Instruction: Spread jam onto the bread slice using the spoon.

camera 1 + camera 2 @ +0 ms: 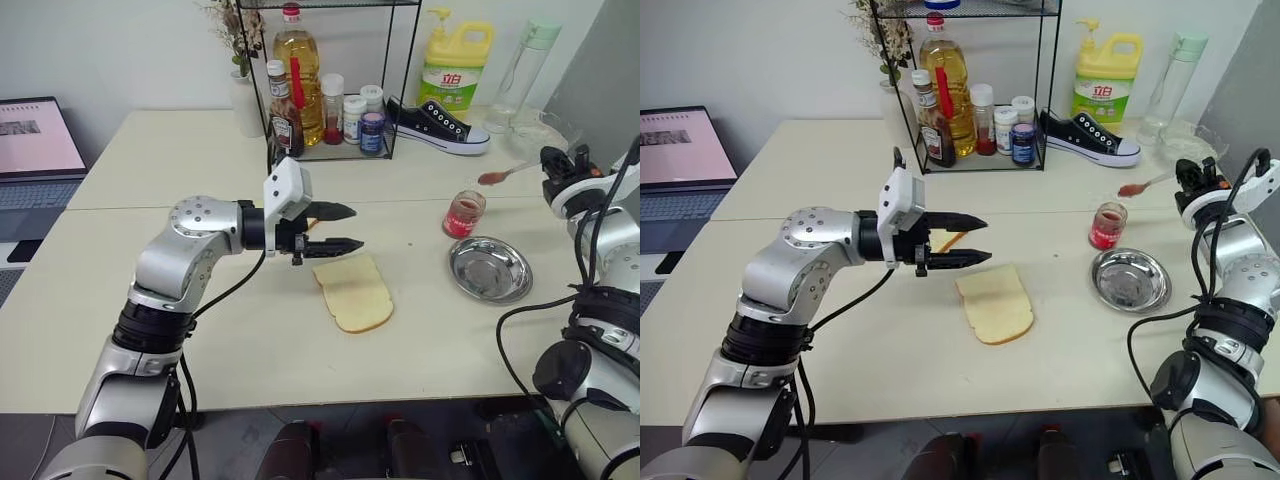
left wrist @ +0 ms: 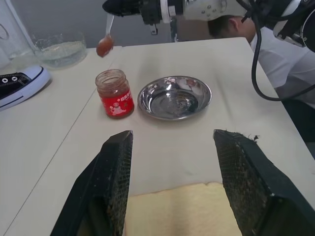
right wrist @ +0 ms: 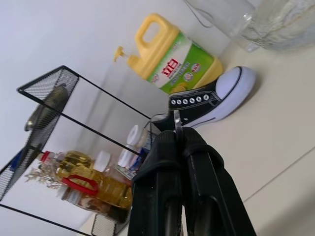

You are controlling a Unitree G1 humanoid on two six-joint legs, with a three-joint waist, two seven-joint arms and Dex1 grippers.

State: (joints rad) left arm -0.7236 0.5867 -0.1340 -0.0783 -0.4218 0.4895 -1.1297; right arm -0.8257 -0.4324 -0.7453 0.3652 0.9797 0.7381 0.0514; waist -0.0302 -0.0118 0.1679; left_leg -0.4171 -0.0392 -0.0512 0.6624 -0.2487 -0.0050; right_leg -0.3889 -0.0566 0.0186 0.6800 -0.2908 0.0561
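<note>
A bread slice (image 1: 355,293) lies flat on the table (image 1: 250,330), just below and beside my left gripper (image 1: 335,228), which hangs above the table with its two black fingers (image 2: 110,182) spread apart and nothing between them; a second, smaller piece seems to sit just behind that gripper, though it is mostly hidden. My right gripper (image 1: 1188,178) is clamped shut on the thin handle of the spoon (image 1: 503,176), held up off the table with its bowl carrying a red dab of jam, just above and beyond the jam (image 1: 464,214) jar. That small glass jar stands open on the table, below my right gripper and well apart from my left. Just beside the jar, nearer to me, sits a round steel dish (image 1: 489,268). Farther back stand a wire rack (image 1: 335,80) of bottles, a black sneaker (image 1: 437,125) and a yellow detergent jug (image 1: 454,68).
</note>
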